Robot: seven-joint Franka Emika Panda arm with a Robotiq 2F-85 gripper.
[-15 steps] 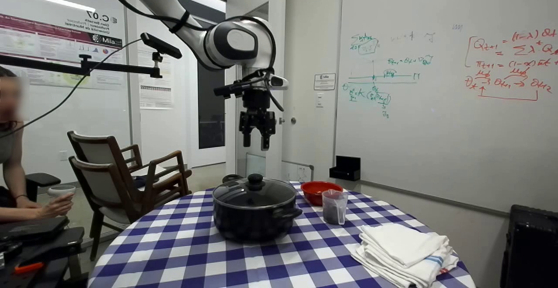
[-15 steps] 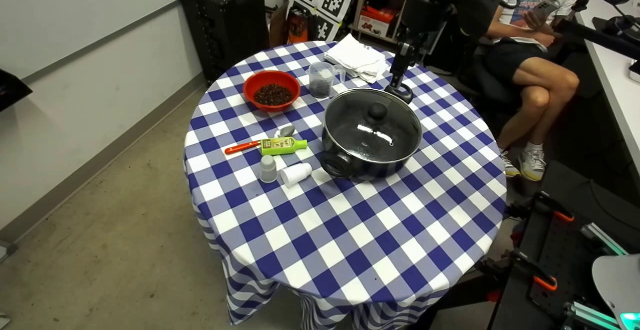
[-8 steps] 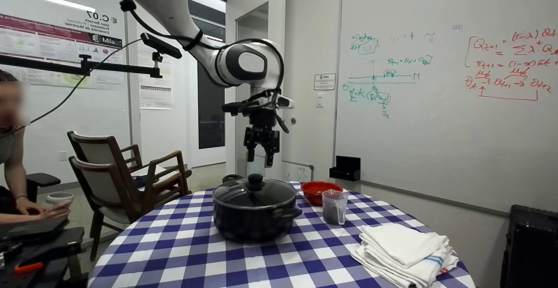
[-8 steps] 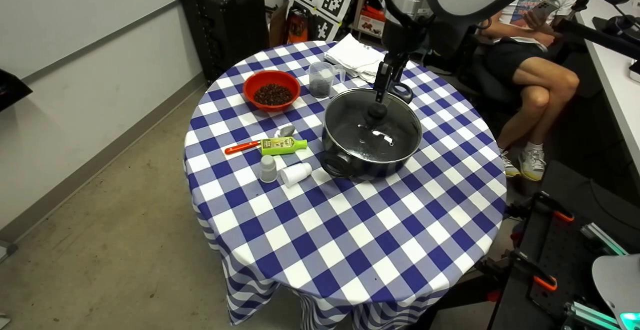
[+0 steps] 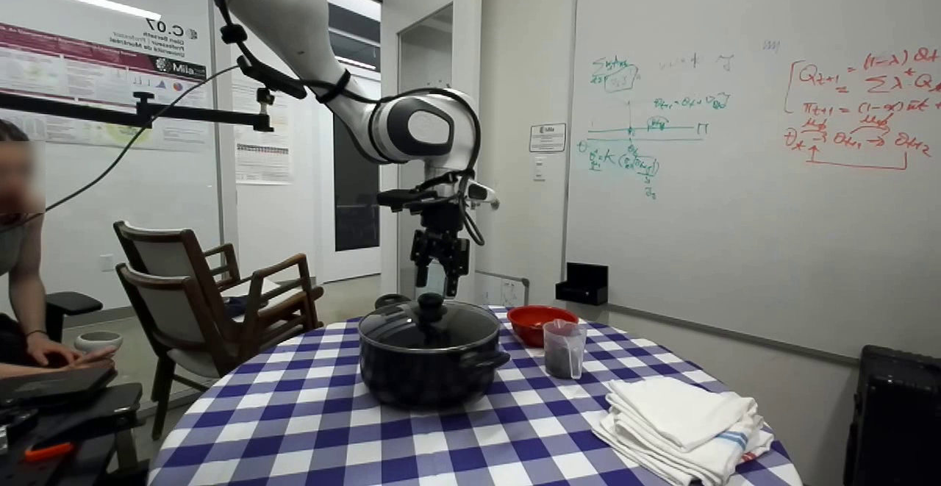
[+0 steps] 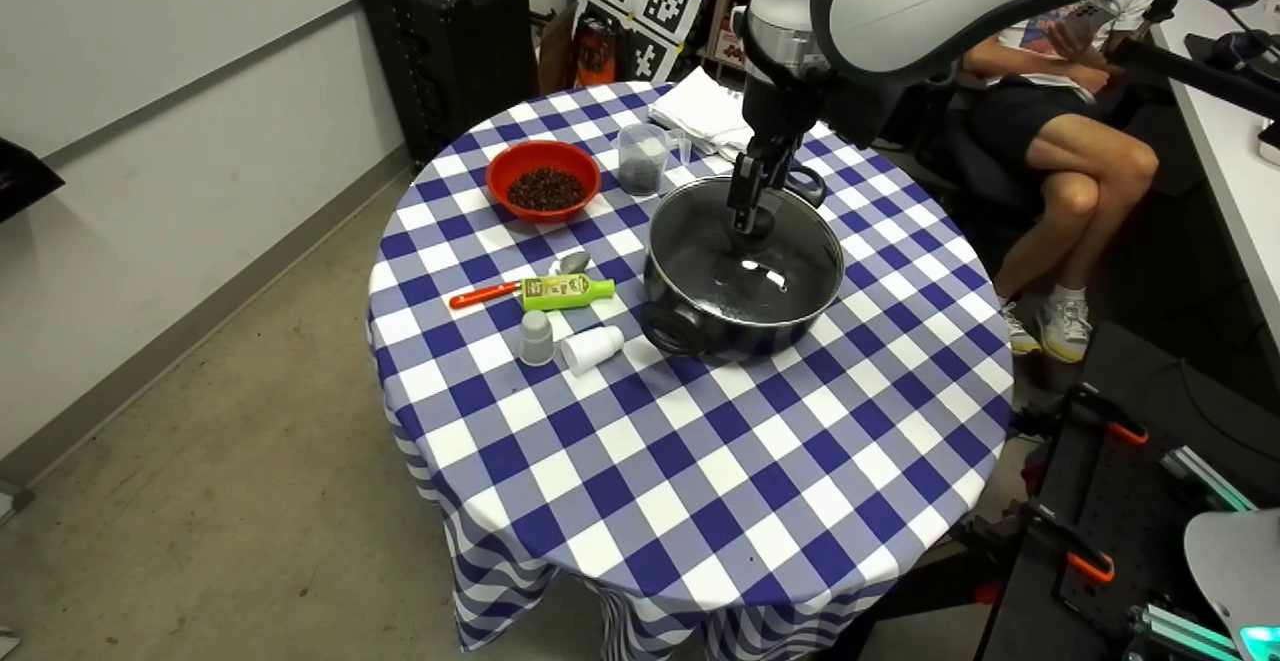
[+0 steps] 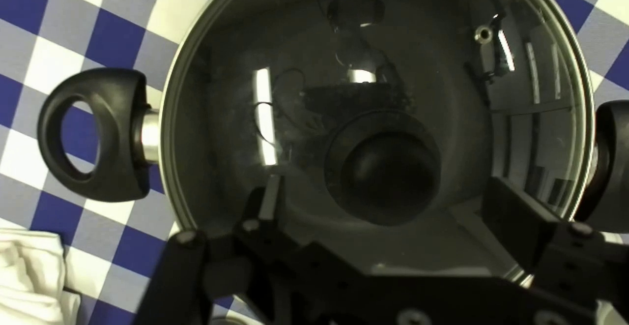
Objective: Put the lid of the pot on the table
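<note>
- Sitting leftmost on the checkered worktop (image 6: 720,461) in an exterior view: an orange-red handle (image 6: 485,296), then a red bowl (image 6: 545,153) with dark bits (image 6: 545,190) in it, then a green bottle (image 6: 567,293).
- Bit further right, a clear measuring cup (image 6: 641,158) with folded white towels (image 6: 705,109) near it.
- Right of the cup you've got the black pot (image 6: 745,342), lid (image 6: 725,276) sitting right on top.
- Claw (image 5: 437,289) hangs just over the lid's knob (image 7: 390,172), fingers (image 7: 516,221) spread well apart, nothing gripped. Wrist view shows the knob between them; can't tell if anything's touching.
</note>
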